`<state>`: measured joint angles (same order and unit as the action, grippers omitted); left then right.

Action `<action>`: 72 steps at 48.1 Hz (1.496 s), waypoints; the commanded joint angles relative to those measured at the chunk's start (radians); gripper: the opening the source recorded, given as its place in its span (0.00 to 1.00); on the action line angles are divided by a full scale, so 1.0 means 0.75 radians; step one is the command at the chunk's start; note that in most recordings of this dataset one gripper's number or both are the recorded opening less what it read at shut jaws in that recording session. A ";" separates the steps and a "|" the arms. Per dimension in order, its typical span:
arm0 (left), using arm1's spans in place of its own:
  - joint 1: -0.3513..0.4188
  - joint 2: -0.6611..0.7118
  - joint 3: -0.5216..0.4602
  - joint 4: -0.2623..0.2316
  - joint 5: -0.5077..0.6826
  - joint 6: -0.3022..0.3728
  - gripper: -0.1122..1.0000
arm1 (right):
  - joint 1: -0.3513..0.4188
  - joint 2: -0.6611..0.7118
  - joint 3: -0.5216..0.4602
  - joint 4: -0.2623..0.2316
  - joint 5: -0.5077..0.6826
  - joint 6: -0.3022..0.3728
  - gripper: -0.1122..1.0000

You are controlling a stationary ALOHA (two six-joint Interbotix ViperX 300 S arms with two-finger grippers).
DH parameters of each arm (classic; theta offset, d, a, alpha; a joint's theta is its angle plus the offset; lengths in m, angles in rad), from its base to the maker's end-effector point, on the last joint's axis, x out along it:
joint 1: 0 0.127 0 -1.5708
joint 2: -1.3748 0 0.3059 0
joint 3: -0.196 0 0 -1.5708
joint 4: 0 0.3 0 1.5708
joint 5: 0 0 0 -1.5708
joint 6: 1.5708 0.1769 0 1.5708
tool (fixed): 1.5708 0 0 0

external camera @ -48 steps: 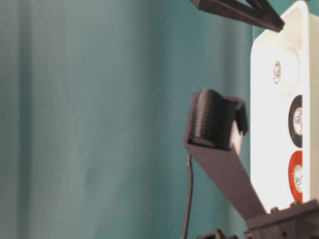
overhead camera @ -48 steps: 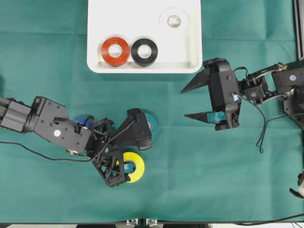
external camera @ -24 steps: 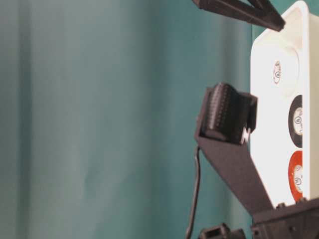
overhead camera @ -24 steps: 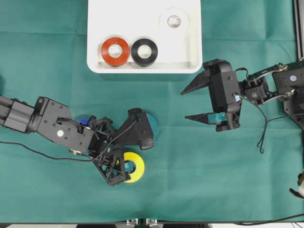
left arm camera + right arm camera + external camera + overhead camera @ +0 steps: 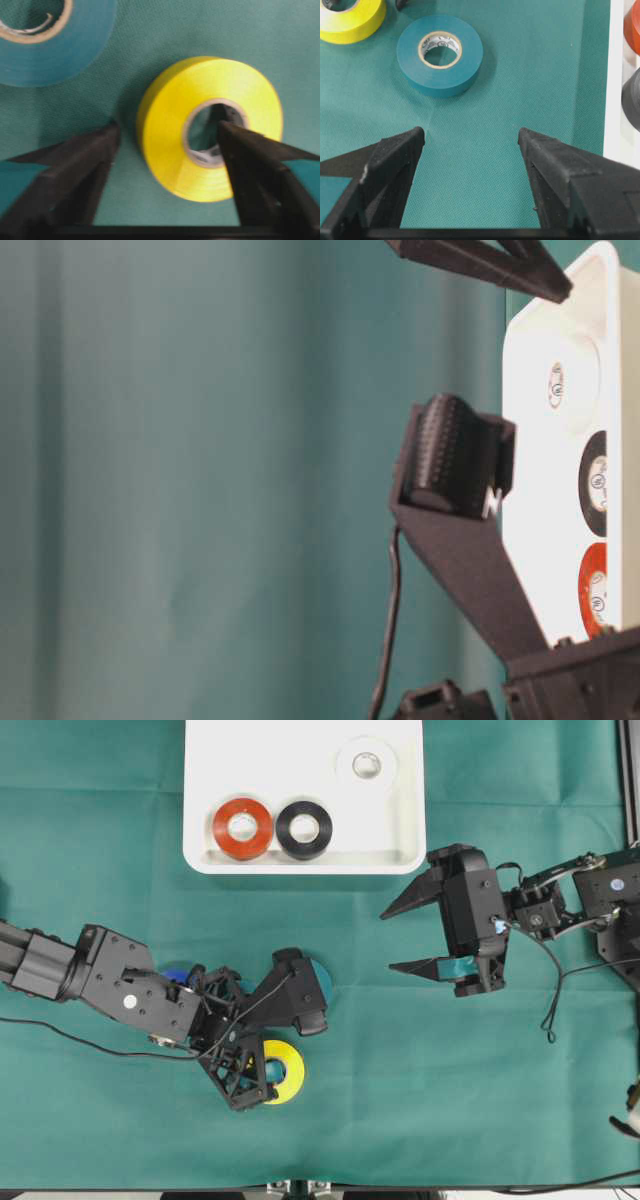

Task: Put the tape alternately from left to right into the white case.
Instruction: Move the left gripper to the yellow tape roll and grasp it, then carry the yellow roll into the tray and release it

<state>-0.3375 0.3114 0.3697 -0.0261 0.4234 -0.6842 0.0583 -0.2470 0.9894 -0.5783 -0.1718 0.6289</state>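
Three rolls sit in the shallow white plastic case (image 5: 305,795). The left claw (image 5: 167,137) straddles the yellow tape ring's (image 5: 210,125) wall, not clamped; the right claw (image 5: 470,137) gapes empty.

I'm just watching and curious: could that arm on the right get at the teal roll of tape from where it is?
Probably yes. The right gripper is open and empty, and only bare green cloth lies between it and the teal roll. The left gripper, busy at the yellow roll, stands close beside it though.
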 commanded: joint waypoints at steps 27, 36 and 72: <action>0.012 -0.014 -0.022 0.002 -0.008 0.008 0.07 | 0.002 -0.022 -0.014 -0.002 -0.010 0.000 0.82; 0.008 -0.112 -0.043 0.002 0.025 0.018 0.07 | 0.002 -0.022 -0.014 -0.002 -0.010 0.000 0.82; 0.192 -0.337 -0.041 0.010 0.247 0.125 0.07 | 0.002 -0.022 -0.018 -0.002 -0.010 0.002 0.82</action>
<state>-0.2316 0.0920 0.3620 -0.0230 0.6090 -0.6182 0.0583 -0.2470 0.9894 -0.5783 -0.1718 0.6289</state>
